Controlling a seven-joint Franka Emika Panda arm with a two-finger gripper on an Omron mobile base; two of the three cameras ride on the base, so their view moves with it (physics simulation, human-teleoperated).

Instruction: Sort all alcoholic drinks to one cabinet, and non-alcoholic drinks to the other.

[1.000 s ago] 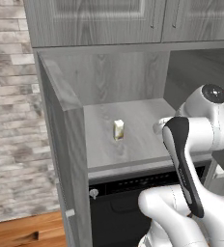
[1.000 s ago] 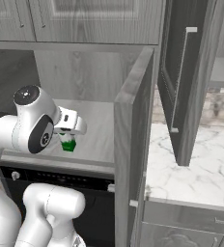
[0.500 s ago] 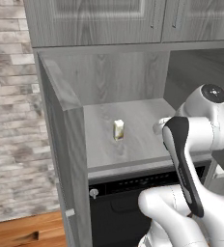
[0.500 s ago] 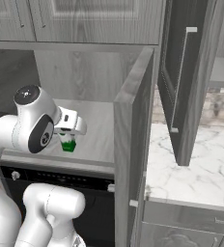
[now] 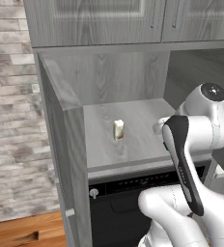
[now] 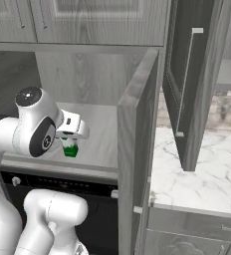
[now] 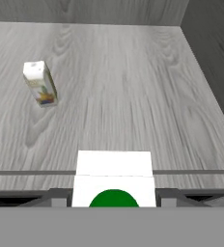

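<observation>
A cream-yellow carton (image 5: 118, 130) stands upright on the grey shelf (image 5: 138, 116) of the narrower cabinet niche; the hand view has that cream-yellow carton (image 7: 40, 83) at the left of the shelf (image 7: 133, 87). My gripper (image 7: 114, 198) is shut on the green and white carton (image 7: 114, 181), one finger on each side. It holds this carton (image 6: 70, 148) over the shelf's front part, right of the cream-yellow one. The bottles are out of view.
A black built-in oven (image 5: 119, 202) sits under the shelf. The niche's doors stand open on the left (image 5: 65, 159) and right (image 6: 137, 164). A marble counter (image 6: 202, 169) lies to the right, with another open dark door (image 6: 187, 89) above it.
</observation>
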